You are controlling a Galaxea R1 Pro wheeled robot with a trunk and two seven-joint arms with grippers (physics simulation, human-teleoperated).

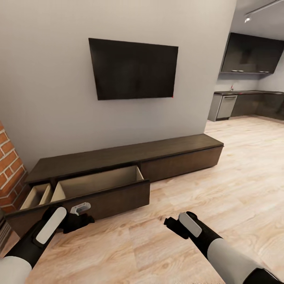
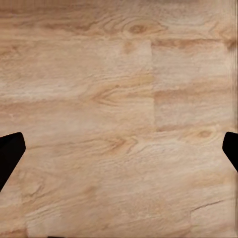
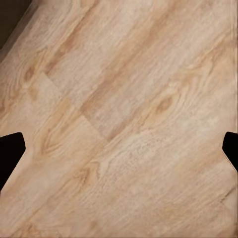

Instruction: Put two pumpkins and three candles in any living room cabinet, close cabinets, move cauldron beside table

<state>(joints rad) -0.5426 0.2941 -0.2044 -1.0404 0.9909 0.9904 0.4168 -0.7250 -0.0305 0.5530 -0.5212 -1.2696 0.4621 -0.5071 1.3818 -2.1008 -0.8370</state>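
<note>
two drawers stand pulled out at the left end of the long, low dark-brown wood cabinet [image 1: 118, 157], which lies along the foot of the grey wall. its long axis runs from the red brick column [image 1: 10, 169] at the left toward the kitchen opening at the right, and its fronts face the robot. the wide open drawer [image 1: 100, 185] shows a pale beige inside with nothing to see in it; the narrow open drawer [image 1: 36, 196] beside it, close to the bricks, is open too. the drawer fronts further right sit flush and closed.

above the cabinet a flat black television screen [image 1: 134, 69] hangs on the wall. at the far right the dark grey kitchen cabinets [image 1: 252, 53] show behind the light wooden plank floor [image 1: 221, 189].

the left gripper [image 1: 81, 219] hangs low just in front of the wide drawer's front, with nothing in it. in the left wrist view its two black fingertips [image 2: 10, 153] stand far apart at the picture's edges, with bare floor between them. the right gripper [image 1: 173, 225] hangs over the open floor, well apart from the cabinet. in the right wrist view its fingertips [image 3: 10, 151] are also spread wide and hold nothing; a dark corner shows at one edge there, too small to say what it is.
</note>
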